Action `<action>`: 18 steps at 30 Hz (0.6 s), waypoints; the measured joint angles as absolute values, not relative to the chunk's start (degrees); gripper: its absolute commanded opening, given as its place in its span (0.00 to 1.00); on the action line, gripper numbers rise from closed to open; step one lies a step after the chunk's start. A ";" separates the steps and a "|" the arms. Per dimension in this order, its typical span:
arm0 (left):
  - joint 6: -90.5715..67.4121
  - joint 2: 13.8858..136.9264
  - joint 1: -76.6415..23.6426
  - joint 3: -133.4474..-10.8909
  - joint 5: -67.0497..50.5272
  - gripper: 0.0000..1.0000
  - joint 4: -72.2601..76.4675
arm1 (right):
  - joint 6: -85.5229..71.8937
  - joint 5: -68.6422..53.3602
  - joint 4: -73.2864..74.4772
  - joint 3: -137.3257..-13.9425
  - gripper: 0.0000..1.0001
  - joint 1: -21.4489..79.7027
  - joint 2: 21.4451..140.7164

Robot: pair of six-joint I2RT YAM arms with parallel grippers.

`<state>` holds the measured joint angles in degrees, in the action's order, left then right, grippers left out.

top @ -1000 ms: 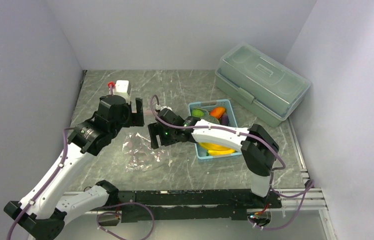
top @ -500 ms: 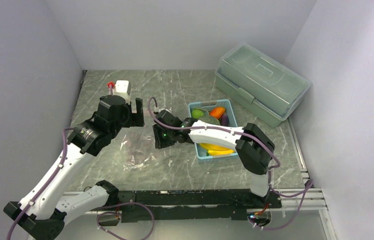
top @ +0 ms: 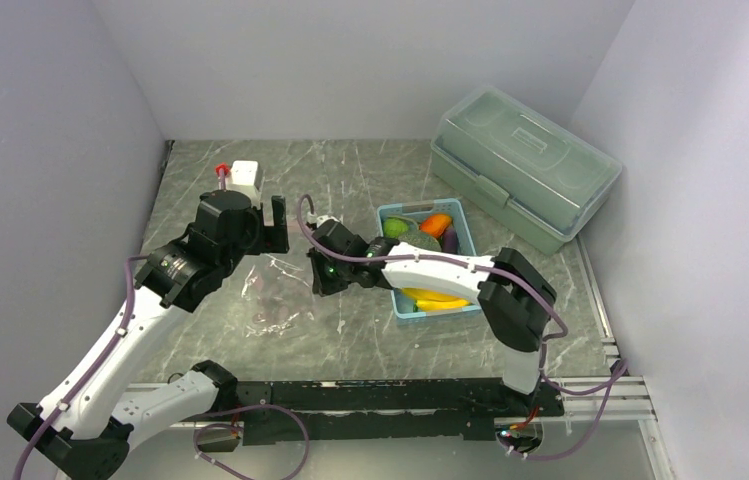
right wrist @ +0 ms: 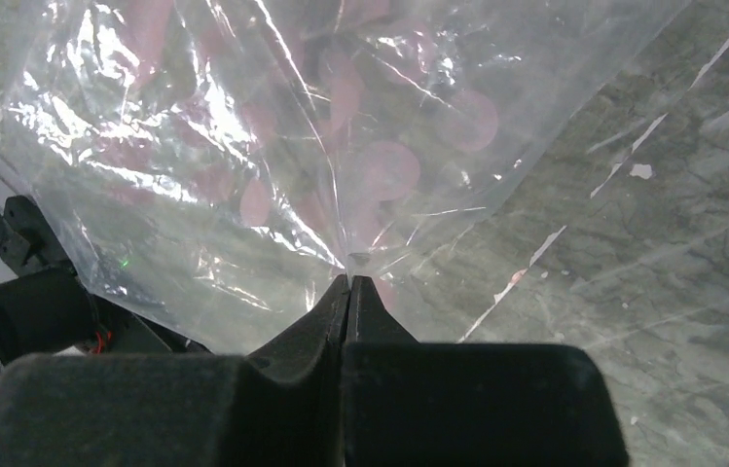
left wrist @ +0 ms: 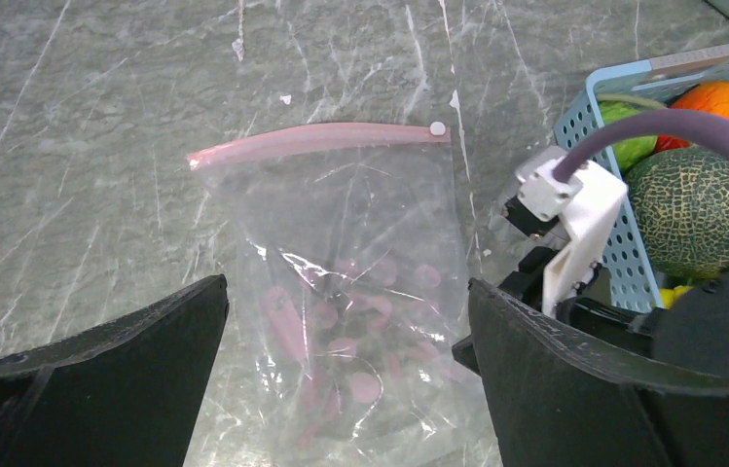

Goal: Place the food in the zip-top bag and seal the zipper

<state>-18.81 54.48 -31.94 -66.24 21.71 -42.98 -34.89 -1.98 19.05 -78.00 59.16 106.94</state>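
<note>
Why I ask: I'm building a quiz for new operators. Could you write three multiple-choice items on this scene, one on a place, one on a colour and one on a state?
1. Where is the food?
A. in the lidded box
B. in the blue basket
C. loose on the table

2. What colour is the strip along the mouth of the bag?
A. blue
B. green
C. pink

3. What is the right gripper doing?
A. shut on the bag
B. wide open
C. shut on the basket

Answers:
1 B: the melon and the other pieces all sit inside the blue basket.
2 C: the left wrist view shows a pale pink band across the bag's far edge.
3 A: the right wrist view shows its fingers pressed together, with the plastic pinched at their tips.
</note>
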 measured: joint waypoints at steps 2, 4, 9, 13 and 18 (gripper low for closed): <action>-18.94 54.50 -31.94 -66.24 21.71 0.99 -42.98 | -33.93 -1.93 18.72 -76.97 0.00 59.22 105.45; -19.07 54.61 -31.94 -66.24 21.76 0.99 -43.00 | -32.97 -1.76 18.37 -75.96 0.00 59.31 103.79; -19.38 55.27 -31.94 -66.26 21.91 0.99 -43.38 | -29.82 -1.41 17.26 -72.97 0.00 59.48 98.63; -19.49 55.53 -31.40 -66.26 21.89 0.99 -43.90 | -27.14 -0.78 16.69 -71.37 0.00 59.53 95.15; -20.62 56.16 -29.69 -66.26 21.26 0.99 -44.01 | -23.33 -0.47 16.64 -69.95 0.00 59.68 91.64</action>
<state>-20.62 56.16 -29.69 -66.26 21.26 -44.01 -23.33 -0.47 16.64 -69.95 59.68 91.64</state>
